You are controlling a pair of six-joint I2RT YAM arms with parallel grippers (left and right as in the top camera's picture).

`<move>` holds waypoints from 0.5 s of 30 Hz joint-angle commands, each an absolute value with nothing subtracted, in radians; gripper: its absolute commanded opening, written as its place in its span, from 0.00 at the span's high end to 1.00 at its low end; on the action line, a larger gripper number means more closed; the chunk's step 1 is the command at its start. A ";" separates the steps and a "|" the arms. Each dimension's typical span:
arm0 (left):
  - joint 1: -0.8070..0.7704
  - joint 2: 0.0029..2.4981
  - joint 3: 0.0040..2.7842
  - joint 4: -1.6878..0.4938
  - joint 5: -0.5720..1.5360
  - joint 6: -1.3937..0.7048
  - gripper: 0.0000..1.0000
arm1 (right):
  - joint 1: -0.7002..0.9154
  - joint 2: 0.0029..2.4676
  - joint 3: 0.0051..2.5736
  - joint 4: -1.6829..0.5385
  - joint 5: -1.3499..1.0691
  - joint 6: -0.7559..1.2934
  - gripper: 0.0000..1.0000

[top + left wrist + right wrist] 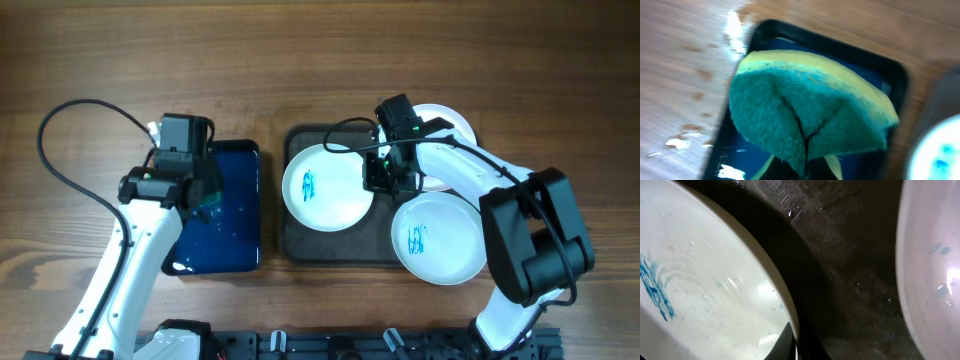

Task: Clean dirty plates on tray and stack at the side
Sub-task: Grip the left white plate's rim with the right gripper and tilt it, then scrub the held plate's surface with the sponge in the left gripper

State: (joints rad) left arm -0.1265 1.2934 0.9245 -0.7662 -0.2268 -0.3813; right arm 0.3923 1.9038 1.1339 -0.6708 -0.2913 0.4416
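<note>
Step judged: wipe of left plate (320,187) being set up. Plate lies flat, face up, on left half of dark tray (295,248); round, so no long axis, but blue smear runs near-far. Right pincer (388,178) set at plate's right rim; one finger seen inside rim, pincer shut. Sponge (810,115) pinched, creased in left pincer (203,192), over blue tray (238,235) at left; long axis slanted far-left to near-right, yellow layer far. Next: sponge to be carried right onto smear, plate steadied.

sponge (810,115) creased, green face forward; over blue tray (892,80); plate (940,155) rim lower right
</note>
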 commanded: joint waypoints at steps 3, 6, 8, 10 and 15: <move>-0.127 1.400 0.912 -0.725 -0.056 -0.402 0.96 | 0.395 1.962 1.104 -0.674 -0.245 0.445 0.96; -0.127 1.472 0.912 -0.723 -0.049 -0.405 0.96 | 0.395 1.962 1.104 -0.673 -0.249 0.444 0.96; -0.127 1.471 0.913 -0.717 -0.044 -0.405 0.96 | 0.395 1.962 1.104 -0.674 -0.249 0.444 0.96; -0.128 1.451 0.913 -0.704 0.010 -0.405 0.96 | 0.395 1.962 1.104 -0.674 -0.260 0.443 0.95; -0.201 1.392 0.913 -0.644 0.252 -0.400 0.96 | 0.395 1.962 1.104 -0.673 -0.263 0.440 0.96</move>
